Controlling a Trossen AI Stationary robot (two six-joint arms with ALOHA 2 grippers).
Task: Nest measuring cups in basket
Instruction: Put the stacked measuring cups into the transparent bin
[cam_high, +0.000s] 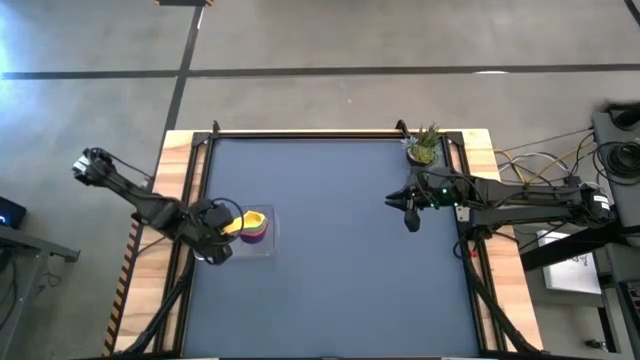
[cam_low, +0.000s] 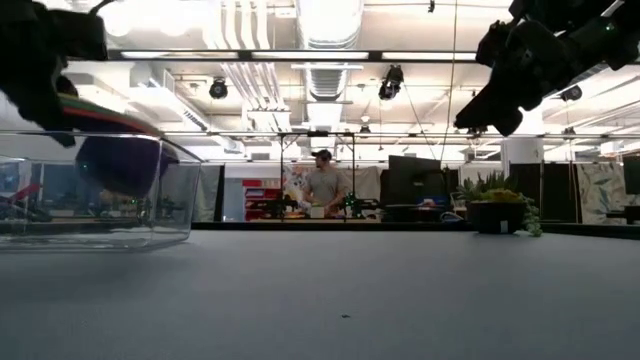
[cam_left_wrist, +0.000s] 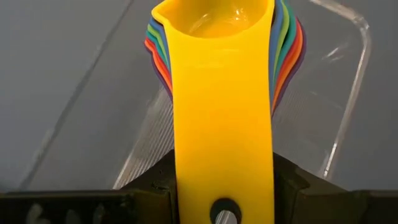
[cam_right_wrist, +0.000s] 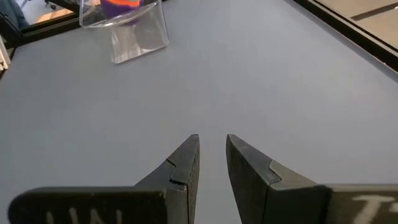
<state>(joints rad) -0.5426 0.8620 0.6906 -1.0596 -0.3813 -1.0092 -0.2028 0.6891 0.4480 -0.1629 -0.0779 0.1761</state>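
Observation:
The measuring cups are nested in one stack (cam_left_wrist: 283, 56): yellow on the inside, then blue, lime green, teal, red and orange rims, with purple outermost (cam_high: 257, 232). The stack is within the clear basket (cam_high: 262, 248) at the table's left side. In the low view its purple bowl (cam_low: 120, 165) shows between the basket's walls (cam_low: 178, 195), above the floor. My left gripper (cam_high: 218, 238) is shut on the stack's handle. My right gripper (cam_high: 410, 215) hovers above the table's right half, touching nothing, its fingertips (cam_right_wrist: 212, 149) shut but for a narrow gap. My left gripper pinches the yellow cup's flat handle (cam_left_wrist: 224, 174) near its free end, one finger on each side edge. The fingers lie along the handle and come from the table's left. The nested bowls (cam_left_wrist: 214, 22) stick out beyond the fingers, over the basket and clear of its floor.
A small potted green plant (cam_high: 424, 148) stands at the table's far right corner, behind my right gripper. Black rails (cam_high: 180, 160) border the blue-grey table top (cam_high: 330, 260). Beyond the far edge a person (cam_low: 322, 185) stands in the room.

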